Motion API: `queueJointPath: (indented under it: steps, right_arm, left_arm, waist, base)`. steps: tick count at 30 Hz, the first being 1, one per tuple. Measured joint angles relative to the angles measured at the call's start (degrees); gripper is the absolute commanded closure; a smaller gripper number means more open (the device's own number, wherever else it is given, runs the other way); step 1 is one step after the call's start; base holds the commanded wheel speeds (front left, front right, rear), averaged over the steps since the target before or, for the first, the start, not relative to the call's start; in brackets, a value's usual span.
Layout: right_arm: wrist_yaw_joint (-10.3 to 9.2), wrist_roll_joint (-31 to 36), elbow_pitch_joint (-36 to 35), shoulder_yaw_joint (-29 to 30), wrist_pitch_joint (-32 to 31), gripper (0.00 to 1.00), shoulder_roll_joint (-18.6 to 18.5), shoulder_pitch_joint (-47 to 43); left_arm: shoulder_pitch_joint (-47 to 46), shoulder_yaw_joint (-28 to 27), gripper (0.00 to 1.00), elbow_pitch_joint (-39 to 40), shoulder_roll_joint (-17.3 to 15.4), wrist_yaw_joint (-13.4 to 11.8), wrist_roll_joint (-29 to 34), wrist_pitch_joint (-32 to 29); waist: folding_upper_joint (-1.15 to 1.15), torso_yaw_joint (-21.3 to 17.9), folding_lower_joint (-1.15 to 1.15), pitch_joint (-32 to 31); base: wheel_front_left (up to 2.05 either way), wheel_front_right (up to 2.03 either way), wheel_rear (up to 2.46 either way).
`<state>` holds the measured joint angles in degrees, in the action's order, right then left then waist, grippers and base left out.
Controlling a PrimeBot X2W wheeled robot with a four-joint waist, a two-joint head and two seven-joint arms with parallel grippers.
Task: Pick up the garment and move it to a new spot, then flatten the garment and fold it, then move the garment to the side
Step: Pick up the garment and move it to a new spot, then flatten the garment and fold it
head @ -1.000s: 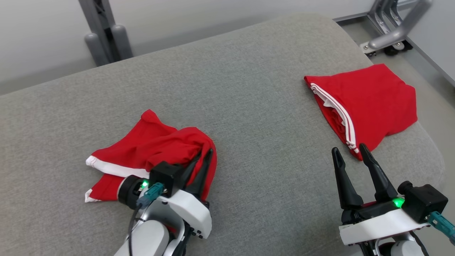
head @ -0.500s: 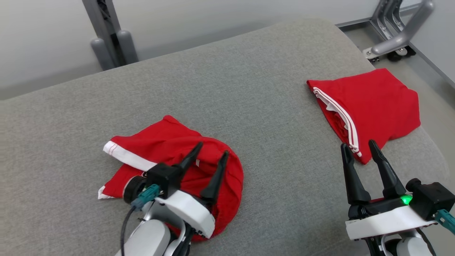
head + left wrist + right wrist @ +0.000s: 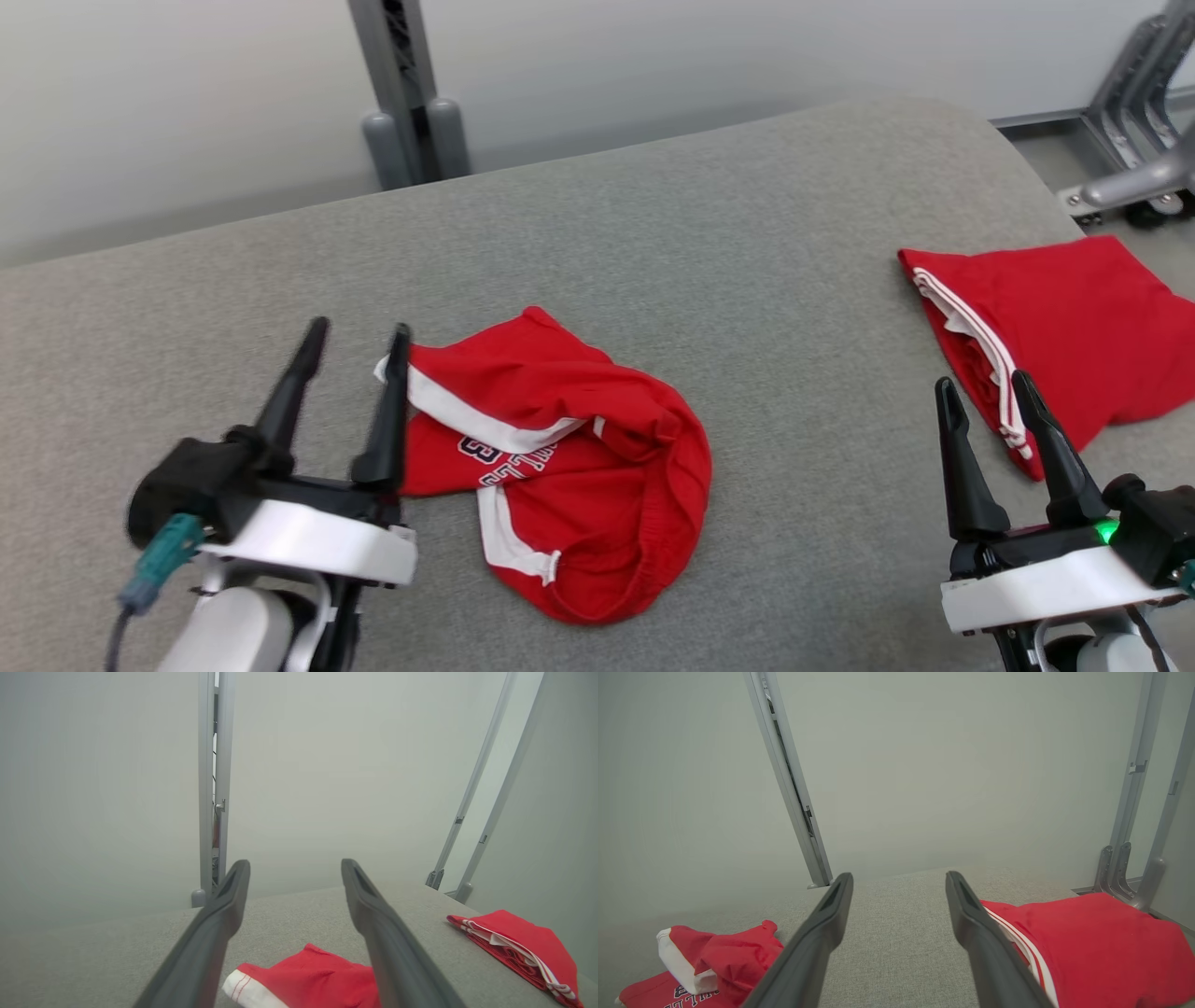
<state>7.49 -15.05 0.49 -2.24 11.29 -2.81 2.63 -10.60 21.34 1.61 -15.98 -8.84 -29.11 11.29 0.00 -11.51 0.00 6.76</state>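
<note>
The left gripper, fingers spread and empty, hovers just left of the crumpled red garment, which lies bunched mid-way across the grey woven surface. The garment is thin, limp jersey with white trim and dark lettering. A pinch may catch several overlapped layers and lift a twisted wad. The right gripper, likewise spread and empty, stands beside a folded red garment and might snag it.
</note>
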Motion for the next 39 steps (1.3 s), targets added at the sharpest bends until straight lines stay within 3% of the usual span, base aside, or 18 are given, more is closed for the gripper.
queueJointPath:
  steps: [9,18,39]
  right_arm:
    - [0.0,3.2,-2.5,1.2,-2.6,0.0,0.0,-1.5]
    - [0.01,5.4,-4.6,0.8,-5.2,0.0,0.1,-4.1]
    - [0.0,4.4,-6.4,1.8,-7.0,0.0,0.0,-7.7]
  left_arm:
    - [5.3,-7.5,0.0,4.5,-4.1,-5.2,-0.2,1.5]
    - [13.0,-7.3,0.0,9.6,-6.5,-9.3,2.4,-0.8]
    - [15.1,-4.8,0.0,10.5,-6.4,-10.7,2.8,-3.9]
  waist:
    - [0.0,5.0,0.0,-1.6]
    - [0.0,7.8,0.0,-3.7]
    - [0.0,8.5,0.0,-5.2]
  base:
    - [0.0,0.0,0.0]
    - [0.0,0.0,0.0]
    - [0.0,0.0,0.0]
